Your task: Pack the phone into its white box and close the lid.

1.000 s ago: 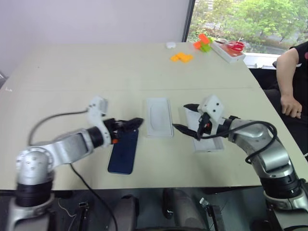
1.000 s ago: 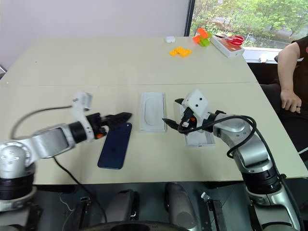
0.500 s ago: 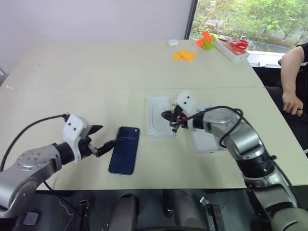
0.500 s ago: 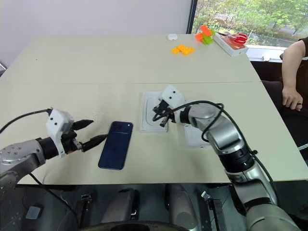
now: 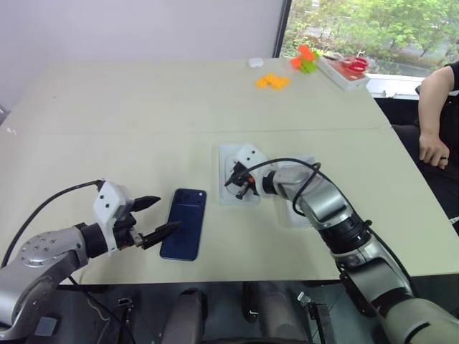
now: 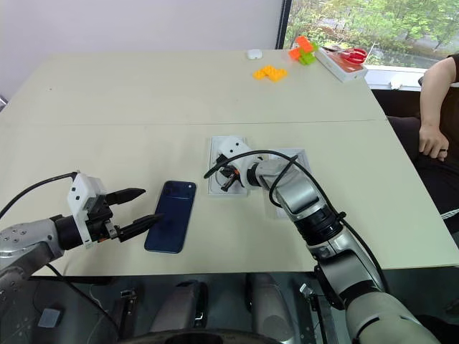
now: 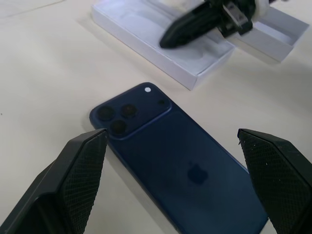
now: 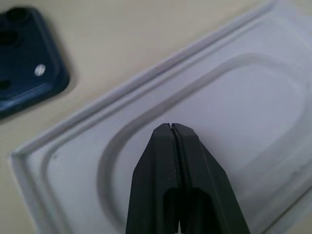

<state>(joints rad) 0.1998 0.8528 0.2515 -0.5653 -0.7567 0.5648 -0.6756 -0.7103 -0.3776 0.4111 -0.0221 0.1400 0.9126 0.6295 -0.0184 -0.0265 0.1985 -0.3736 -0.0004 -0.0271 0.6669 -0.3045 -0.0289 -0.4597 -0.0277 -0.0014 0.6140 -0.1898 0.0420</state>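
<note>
The dark navy phone (image 5: 183, 223) lies back up on the table, its camera cluster at the far end. Just left of it my left gripper (image 5: 159, 216) stands open and empty, its fingers pointing at the phone's side. The white box (image 5: 224, 195) lies beyond the phone, its top taken up by an insert with an oval hollow (image 8: 234, 102). My right gripper (image 8: 170, 127) is shut with nothing in it, its tips right over that hollow. Right of the box lies a low-walled white tray, plain inside, which I take for the lid (image 5: 310, 209).
At the table's far right are orange bricks (image 5: 271, 83), orange and green toys (image 5: 304, 59), a small white object (image 5: 254, 64) and a flat case with red scissors (image 5: 346, 70). A person (image 5: 436, 107) sits past the right edge.
My right gripper has shut and moved left, from over the lid to over the box's oval hollow. My left gripper has drawn back from the phone toward the near left.
</note>
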